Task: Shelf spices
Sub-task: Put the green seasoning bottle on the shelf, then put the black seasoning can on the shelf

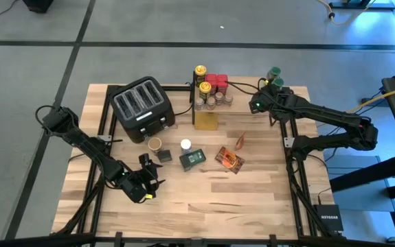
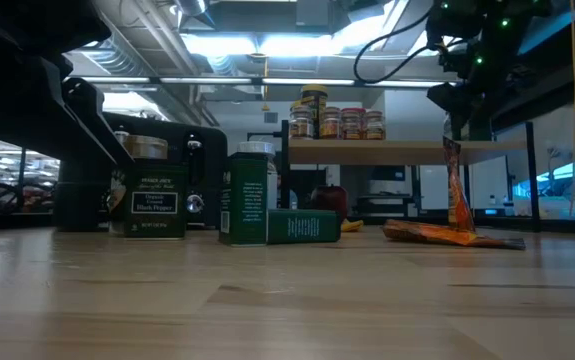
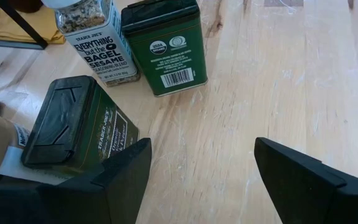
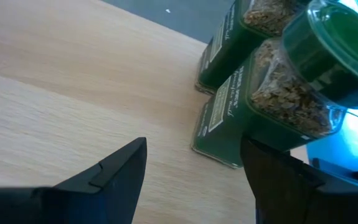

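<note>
Spices are split between the shelf (image 1: 206,121) and the surface (image 1: 266,185): I see a cluster of jars (image 1: 211,86) with yellow and red lids at the shelf's left end, and two green-lidded jars (image 1: 275,77) standing side by side on the shelf near its right end. My right gripper (image 4: 191,180) sits at those two jars with its fingers spread wide and nothing between them; the nearer jar (image 4: 272,99) stands just past the tip of one finger (image 4: 291,180), and I cannot tell whether they touch. My left gripper (image 3: 203,180) is low over the front left of the surface, fingers also wide and empty. Just ahead of one left finger (image 3: 116,180) stands a dark green tin (image 3: 73,127); further ahead of the fingers lie another green tin (image 3: 164,46) on its side and a white-lidded seasoning jar (image 3: 94,40). An orange packet (image 1: 229,159) lies well off to the right of the left fingers
</note>
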### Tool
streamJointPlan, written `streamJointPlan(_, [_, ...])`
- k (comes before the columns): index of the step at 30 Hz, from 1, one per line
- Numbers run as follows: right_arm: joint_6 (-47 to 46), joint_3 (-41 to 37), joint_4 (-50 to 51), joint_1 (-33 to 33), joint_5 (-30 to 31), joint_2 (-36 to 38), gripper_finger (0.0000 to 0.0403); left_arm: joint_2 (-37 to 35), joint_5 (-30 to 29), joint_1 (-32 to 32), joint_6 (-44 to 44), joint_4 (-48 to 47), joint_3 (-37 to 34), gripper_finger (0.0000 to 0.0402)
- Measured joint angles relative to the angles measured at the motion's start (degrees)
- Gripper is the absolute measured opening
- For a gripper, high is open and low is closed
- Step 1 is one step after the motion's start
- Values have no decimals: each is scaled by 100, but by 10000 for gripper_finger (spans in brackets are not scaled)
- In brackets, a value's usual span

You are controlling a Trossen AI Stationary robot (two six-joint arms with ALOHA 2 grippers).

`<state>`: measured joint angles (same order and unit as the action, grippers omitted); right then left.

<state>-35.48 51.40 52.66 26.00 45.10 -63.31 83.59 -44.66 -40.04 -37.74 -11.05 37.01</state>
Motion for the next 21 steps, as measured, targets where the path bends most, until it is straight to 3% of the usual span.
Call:
streamJointPlan(8, [7, 0, 31, -9, 12, 1, 266, 0, 2, -2, 0, -4, 0, 279])
streamJointPlan(12, [-24, 250, 413, -90, -424, 47, 266, 0, 30, -2, 10, -16, 0, 279])
streamJointPlan(16, [-69, 622, 525, -637, -915, 165, 266, 0, 127, 1, 70, -36, 0, 279])
streamJointPlan(21, [-146, 1056, 352, -1617, -1025, 175, 266, 0, 129, -2, 342, -46, 107, 279])
